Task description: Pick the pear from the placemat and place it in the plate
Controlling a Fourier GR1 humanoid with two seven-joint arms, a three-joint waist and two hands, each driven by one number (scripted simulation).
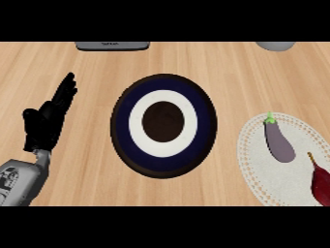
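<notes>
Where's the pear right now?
In the head view, the dark red pear lies at the lower right on the placemat, beside the eggplant.

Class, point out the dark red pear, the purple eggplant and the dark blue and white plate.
dark red pear (327, 185), head view, body.
purple eggplant (279, 143), head view, middle.
dark blue and white plate (125, 123), head view, left rim.

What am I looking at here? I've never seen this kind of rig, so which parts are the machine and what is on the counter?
This is the robot's head view, looking steeply down at a wooden counter. The grey forearm with the black left hand at the left belongs to the robot; the hand is open and holds nothing. The right hand is not in view. In the middle lies a dark blue and white plate. At the right, a pale placemat carries a purple eggplant and a dark red pear.
</notes>
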